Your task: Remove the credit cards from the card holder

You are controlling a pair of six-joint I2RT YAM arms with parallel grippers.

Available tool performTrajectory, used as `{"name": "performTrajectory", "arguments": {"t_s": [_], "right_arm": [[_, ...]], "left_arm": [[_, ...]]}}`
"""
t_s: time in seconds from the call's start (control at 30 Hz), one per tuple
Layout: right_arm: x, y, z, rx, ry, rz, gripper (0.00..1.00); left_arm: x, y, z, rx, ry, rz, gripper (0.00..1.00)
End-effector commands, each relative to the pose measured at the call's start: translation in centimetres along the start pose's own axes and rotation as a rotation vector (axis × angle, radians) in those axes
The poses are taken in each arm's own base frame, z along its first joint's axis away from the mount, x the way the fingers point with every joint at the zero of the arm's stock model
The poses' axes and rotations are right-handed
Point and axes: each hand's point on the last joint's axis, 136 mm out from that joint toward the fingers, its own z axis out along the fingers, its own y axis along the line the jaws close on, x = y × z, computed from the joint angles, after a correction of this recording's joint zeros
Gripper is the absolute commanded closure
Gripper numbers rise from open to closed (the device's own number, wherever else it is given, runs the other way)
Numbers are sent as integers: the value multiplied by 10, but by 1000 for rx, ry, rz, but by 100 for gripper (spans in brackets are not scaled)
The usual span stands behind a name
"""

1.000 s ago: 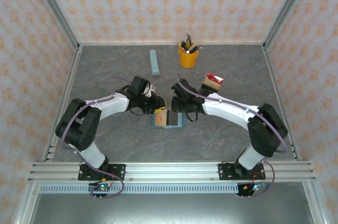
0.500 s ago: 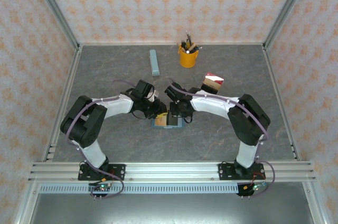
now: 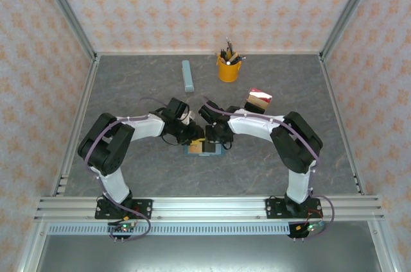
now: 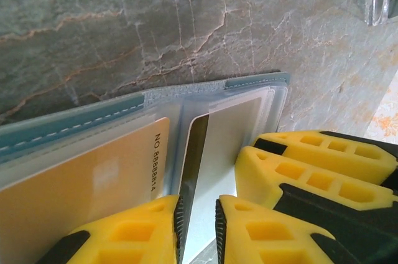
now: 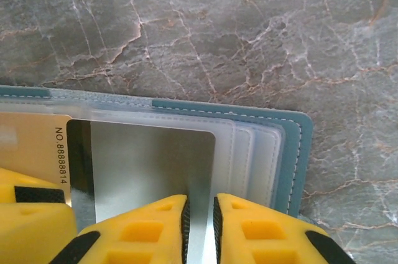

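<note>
You had both grippers meeting over the holder (image 3: 191,150), which lay open in the middle of the table (image 3: 148,176), between the arms. The left gripper (image 4: 198,230) stood at the inner edge of the grey card (image 4: 231,130), its fingers drawn nearly together with only a thin slit left. That edge ran into the slit, probably so you could catch it, but I cannot tell whether it was nipped. The right gripper (image 5: 200,223) sat over the same card, likewise almost closed and its hold just as unclear. It looked placed to pin the card or drag it toward the pocket mouth. A tan card (image 4: 81,183) sat in the neighbouring pocket. The loose cards (image 3: 258,99) lay well apart, near the cup (image 3: 227,68), seemingly out already.
</note>
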Motion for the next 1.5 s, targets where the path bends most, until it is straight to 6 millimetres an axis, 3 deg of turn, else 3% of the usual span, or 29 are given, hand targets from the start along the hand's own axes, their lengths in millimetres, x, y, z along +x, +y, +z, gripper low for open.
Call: {"name": "performTrajectory", "arguments": {"t_s": [0.0,0.43,1.03,1.2,1.47], "right_arm": [[10,-10,12,47,54,-2,80],[13,-15,18,65,72,1,81],[15,-26,22,113,79,9,81],[14,-27,20,116,70,14,81],[1,-12,1,30,18,21,81]], "left_arm": [[-1,-3,3,0,14,30,75],[1,-10,4,47,26,68,80],[-2,0,-16,26,-16,66,98],[-3,8,-28,-26,-52,72,100],[-10,11,-61,-33,-133,64,100]]}}
